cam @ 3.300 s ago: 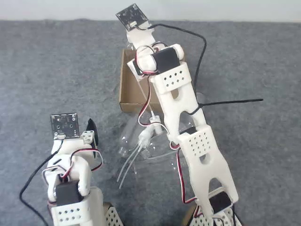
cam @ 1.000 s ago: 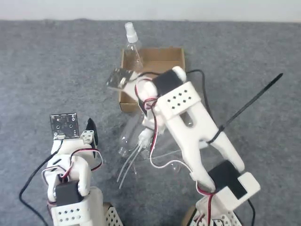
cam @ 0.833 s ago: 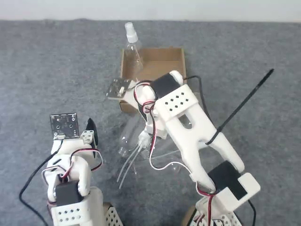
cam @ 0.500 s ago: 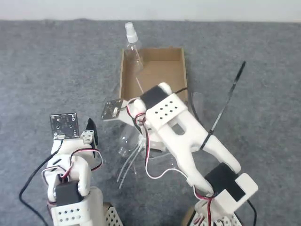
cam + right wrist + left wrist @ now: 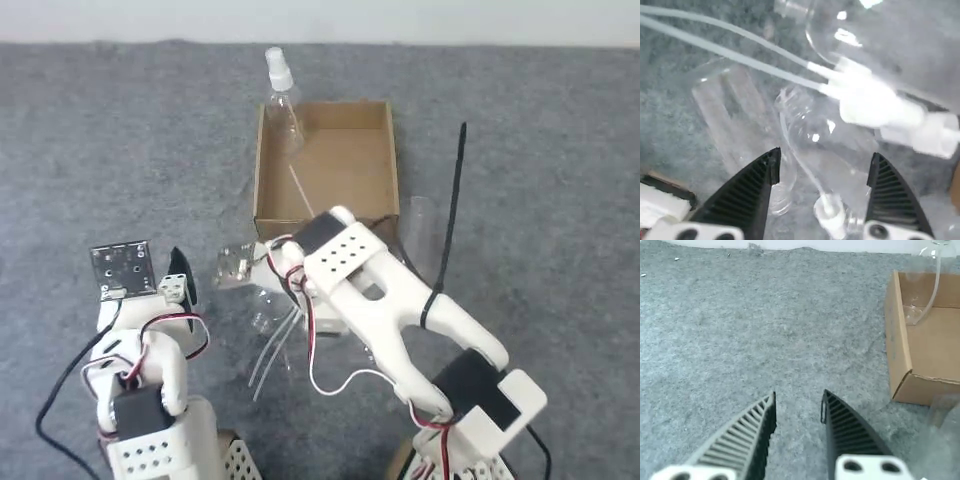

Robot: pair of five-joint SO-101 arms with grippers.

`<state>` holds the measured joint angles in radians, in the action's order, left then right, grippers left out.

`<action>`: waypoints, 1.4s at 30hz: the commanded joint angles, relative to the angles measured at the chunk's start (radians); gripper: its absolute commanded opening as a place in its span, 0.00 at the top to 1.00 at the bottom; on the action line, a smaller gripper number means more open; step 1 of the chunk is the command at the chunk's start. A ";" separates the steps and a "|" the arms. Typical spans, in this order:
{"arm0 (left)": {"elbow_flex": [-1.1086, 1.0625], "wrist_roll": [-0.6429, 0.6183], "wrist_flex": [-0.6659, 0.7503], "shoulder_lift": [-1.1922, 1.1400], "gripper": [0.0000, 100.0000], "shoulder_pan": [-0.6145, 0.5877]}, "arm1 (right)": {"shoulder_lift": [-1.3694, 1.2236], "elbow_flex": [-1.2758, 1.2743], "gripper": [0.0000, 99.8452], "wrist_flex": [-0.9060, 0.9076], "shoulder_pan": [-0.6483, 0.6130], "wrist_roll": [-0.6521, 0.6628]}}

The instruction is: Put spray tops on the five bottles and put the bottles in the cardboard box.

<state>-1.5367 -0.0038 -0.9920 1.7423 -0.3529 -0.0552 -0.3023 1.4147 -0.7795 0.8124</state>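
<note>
Left gripper (image 5: 797, 400): jaws parted, nothing in them. It sits over the carpet (image 5: 120, 140), well off the cardboard box's (image 5: 258, 180) near-left corner.
Right gripper (image 5: 825, 155): jaws spread wide and empty, hanging right above the heap just in front of the box's near wall.
Heap: clear bottles (image 5: 740, 115) lie on their sides with loose spray tops (image 5: 875, 107). Their thin tubes (image 5: 270, 350) trail away from the box.
What your next move hangs on: the right arm is way nearer. The pieces lie straight under its jaws, though I can't tell any bottle's long axis in that tangle.
Stray bottle (image 5: 420, 230): just beside the box's near-right corner.
Box contents: one capped bottle (image 5: 282, 110), upright in the far-left corner, so I'd say four to go.
</note>
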 commanded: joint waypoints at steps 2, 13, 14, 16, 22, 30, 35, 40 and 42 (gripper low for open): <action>0.008 0.008 0.035 0.014 0.86 -0.006 | 0.064 -0.060 0.77 -0.074 -0.005 0.072; 0.008 0.008 0.035 0.014 0.86 -0.005 | 0.062 -0.190 0.78 -0.251 0.050 0.138; 0.008 0.008 0.035 0.014 0.86 -0.005 | 0.062 -0.190 0.78 -0.259 0.067 0.138; 0.008 0.008 0.035 0.014 0.86 -0.005 | 0.062 -0.189 0.78 -0.272 0.101 0.138; 0.007 0.008 0.035 0.014 0.86 -0.003 | 0.062 -0.189 0.86 -0.280 0.136 0.138; 0.007 0.008 0.035 0.014 0.86 -0.003 | 0.101 -0.143 0.88 -0.232 0.137 0.133; 0.007 0.008 0.035 0.014 0.86 -0.003 | 0.182 -0.097 0.88 -0.124 0.137 0.132; 0.007 0.008 0.035 0.014 0.86 -0.003 | 0.268 -0.092 0.88 -0.045 0.137 0.130; 0.007 0.008 0.035 0.014 0.86 -0.003 | 0.298 -0.092 0.88 -0.018 0.137 0.130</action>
<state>-1.5367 -0.0038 -0.9920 1.7423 -0.3529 0.1488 -0.4680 1.3518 -0.6552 0.9383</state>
